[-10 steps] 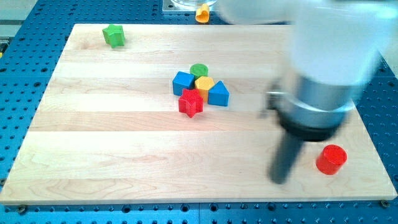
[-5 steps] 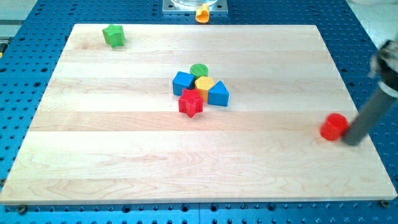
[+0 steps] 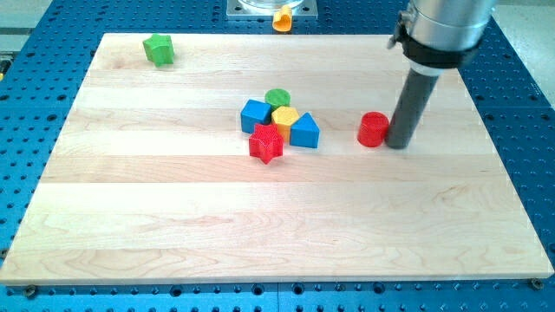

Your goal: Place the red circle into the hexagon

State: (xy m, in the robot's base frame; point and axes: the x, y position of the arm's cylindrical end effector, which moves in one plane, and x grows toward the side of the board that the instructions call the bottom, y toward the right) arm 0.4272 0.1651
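Note:
The red circle (image 3: 373, 129) lies on the wooden board right of centre. My tip (image 3: 398, 144) rests on the board, touching the red circle's right side. The yellow hexagon (image 3: 284, 118) sits in a cluster at the board's centre, to the left of the red circle, with a gap between the cluster and the circle.
Around the yellow hexagon stand a green circle (image 3: 277, 98), a blue cube (image 3: 256, 114), a blue triangle (image 3: 304, 131) and a red star (image 3: 266, 144). A green star (image 3: 159, 48) lies at the top left. A small orange piece (image 3: 282, 17) sits beyond the board's top edge.
The red circle has been pushed from the board's lower right up and to the left, towards the cluster. My tip went round to the circle's right side and followed it.

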